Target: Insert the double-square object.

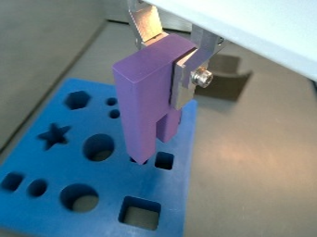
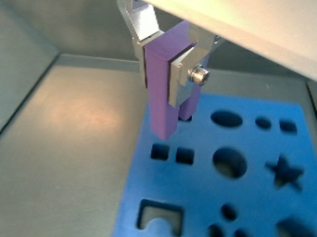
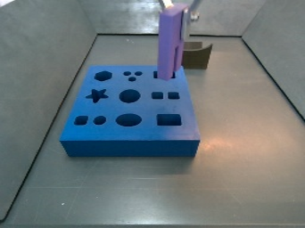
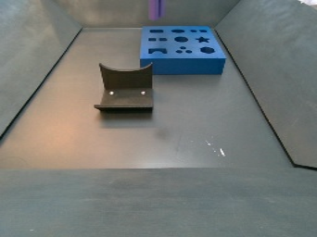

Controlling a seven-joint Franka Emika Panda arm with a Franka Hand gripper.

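The double-square object (image 1: 139, 97) is a tall purple block, held upright between my gripper's (image 1: 168, 57) silver fingers (image 1: 186, 79). It shows in both wrist views (image 2: 164, 83) and both side views (image 3: 170, 44) (image 4: 158, 8). My gripper (image 2: 166, 54) is shut on its upper end. Its two prongs point down over the blue board (image 1: 37, 199) (image 2: 266, 199) (image 3: 125, 142) (image 4: 186, 63). The prongs are equally long and end well above the board.
The board has star, round and square holes (image 3: 99, 94). A dark olive curved block (image 4: 124, 88) (image 3: 197, 56) stands on the grey floor away from the board. Grey walls (image 3: 48, 62) close in the floor on the sides.
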